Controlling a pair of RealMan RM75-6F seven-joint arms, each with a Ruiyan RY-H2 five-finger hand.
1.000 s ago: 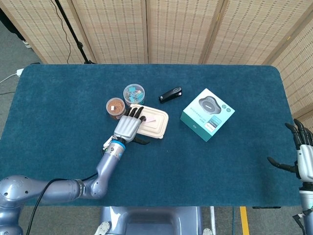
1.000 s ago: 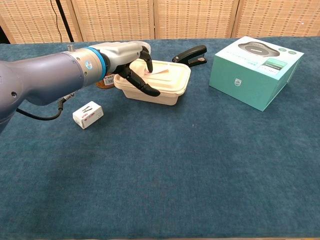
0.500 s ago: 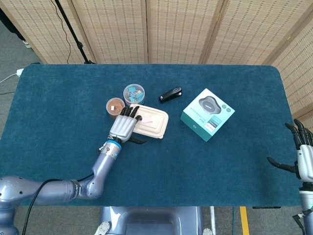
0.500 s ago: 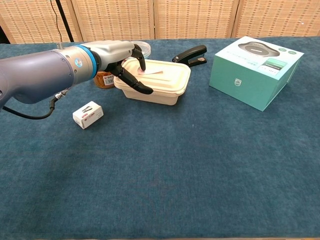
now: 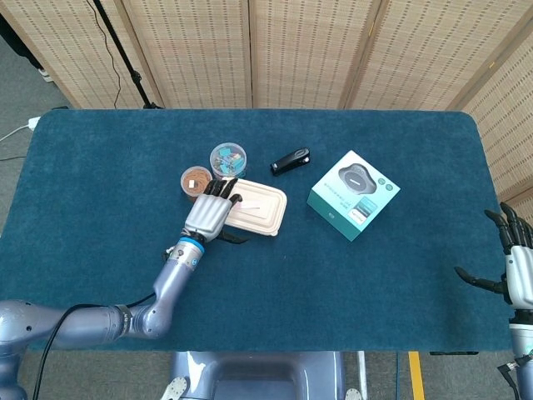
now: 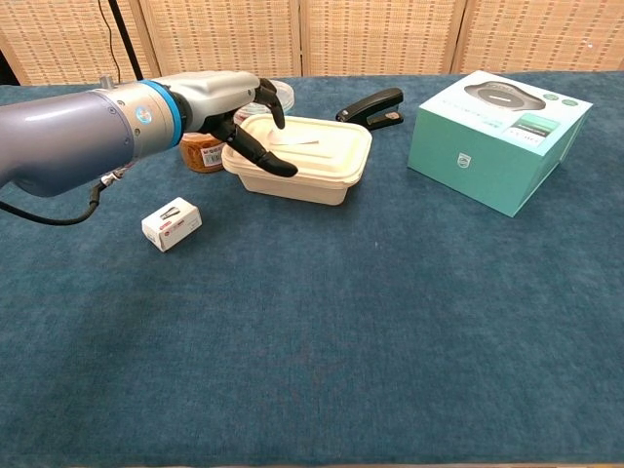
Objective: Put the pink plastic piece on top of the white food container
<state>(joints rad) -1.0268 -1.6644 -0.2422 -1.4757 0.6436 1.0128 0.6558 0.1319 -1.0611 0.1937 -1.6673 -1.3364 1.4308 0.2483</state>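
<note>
Woven screens stand behind a blue-carpeted surface that carries everything. Toward its left middle sits the white food container, and on its lid lies the pink plastic piece, pale, thin and flat; in the head view it shows as a small pinkish strip on the lid.

By its look the piece is very light, fairly stiff and smooth, so I judge it could slide or flip at a slight nudge; if it needed resetting, a pinch on a free edge or short end would serve better than pressing down on it. The container looks like thin molded pulp or foam, light enough to shift if pushed from the side.

The left robot hand hovers over the container's left end, fingers loosely spread and curved, holding nothing. The right robot hand hangs off the far right edge of the surface, fingers apart and empty.

Compared with a second ago, the left robot hand has barely moved: its fingertips are still beside the pink piece, which still lies in view on the container. The container, the teal box and the black stapler have not moved.
</note>
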